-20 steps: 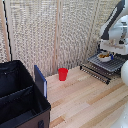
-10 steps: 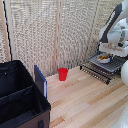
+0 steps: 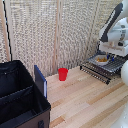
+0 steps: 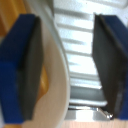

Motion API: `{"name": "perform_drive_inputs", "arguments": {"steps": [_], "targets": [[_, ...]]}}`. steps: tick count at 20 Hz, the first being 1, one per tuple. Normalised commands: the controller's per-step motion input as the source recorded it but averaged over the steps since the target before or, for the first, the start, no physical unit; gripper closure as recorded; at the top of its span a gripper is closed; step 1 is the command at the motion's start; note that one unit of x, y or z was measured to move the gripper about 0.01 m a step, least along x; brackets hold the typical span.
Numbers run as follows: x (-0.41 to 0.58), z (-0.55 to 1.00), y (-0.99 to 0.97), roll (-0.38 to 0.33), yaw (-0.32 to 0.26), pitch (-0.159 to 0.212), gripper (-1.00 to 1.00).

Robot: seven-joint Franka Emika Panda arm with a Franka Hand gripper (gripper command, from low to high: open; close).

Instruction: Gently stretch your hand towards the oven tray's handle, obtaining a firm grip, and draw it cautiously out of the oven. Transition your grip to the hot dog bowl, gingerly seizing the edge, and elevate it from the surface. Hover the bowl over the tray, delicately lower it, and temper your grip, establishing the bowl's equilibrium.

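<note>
Bowl [image 3: 101,59] sits on the rack [image 3: 104,68] at the right-hand edge of the exterior view, mid height. The rack is drawn out over the tabletop [image 3: 85,102], front bar [image 3: 94,73] toward the red cup [image 3: 62,74]. The oven itself I can't make out behind the white arm [image 3: 114,35].

In the wrist view the jaws are apart. The two dark pads [image 4: 27,70] stand well clear of each other, and the white rim of the bowl [image 4: 56,75] curves up between them. The rim is close to one pad and far from the other, so nothing is clamped. Yellow food [image 4: 45,82] shows just inside the rim, and the rack's bars [image 4: 80,47] run under it.

My read is that the bowl is already set down and the grip let go. The jaws straddle the rim because that edge was the hold point, and a thin edge pinch leaves the food alone. The bowl looks level on the bars, though the blur stops me checking whether it rocks. The rack is out of the oven so the bowl can be lowered from above.

Against the frame half a second back, almost nothing differs. The bowl is a little nearer the front of the rack, and the cup and the black case [image 3: 20,100] at lower left are unmoved. The arm is in very nearly the same pose. I can't tell from the earlier exterior view whether the jaws were narrower then; it's too small.

Next I'd lift straight up, since a sideways drift could catch the rim and tip the bowl.
</note>
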Motion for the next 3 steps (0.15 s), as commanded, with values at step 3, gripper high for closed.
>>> {"name": "perform_drive_inputs", "arguments": {"steps": [3], "targets": [[0.161,0.57,0.04,-0.006,-0.110,0.005,-1.00]]}}
